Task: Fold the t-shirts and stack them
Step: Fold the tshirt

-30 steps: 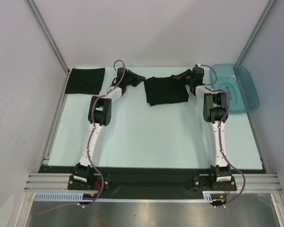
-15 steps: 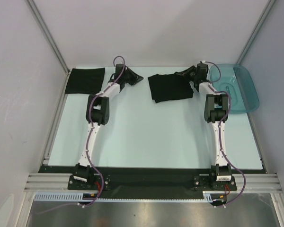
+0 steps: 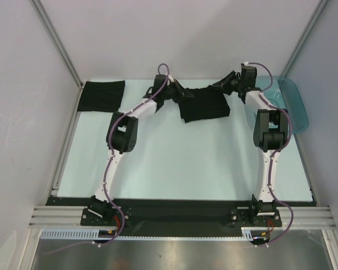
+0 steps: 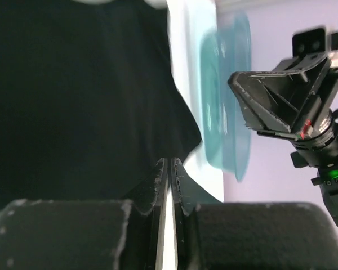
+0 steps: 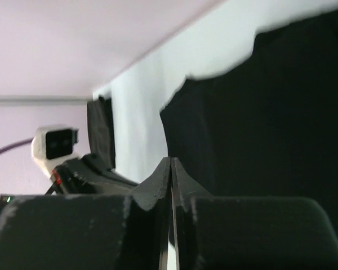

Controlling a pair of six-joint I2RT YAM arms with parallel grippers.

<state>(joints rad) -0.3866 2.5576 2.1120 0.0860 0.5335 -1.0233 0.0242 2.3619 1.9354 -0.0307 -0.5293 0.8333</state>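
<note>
One black t-shirt (image 3: 205, 106) lies folded in a rough square at the back middle of the table. It fills the left wrist view (image 4: 79, 95) and the right wrist view (image 5: 259, 112). A second folded t-shirt (image 3: 102, 95) lies at the back left corner. My left gripper (image 3: 180, 94) is at the middle shirt's left edge, its jaws (image 4: 169, 160) together with only a hairline slit and no cloth seen between them. My right gripper (image 3: 222, 85) is at the shirt's back right corner, its jaws (image 5: 170, 159) likewise together with nothing seen between them.
A translucent teal tray (image 3: 287, 104) stands at the back right, just beyond the right arm, and shows in the left wrist view (image 4: 228, 112). Lilac walls close in the table on three sides. The two wrists face each other across the shirt.
The left arm has swung right, from apart from the shirt to its left edge. The shirt has slid a little to the right. The right arm has shifted right and back.
</note>
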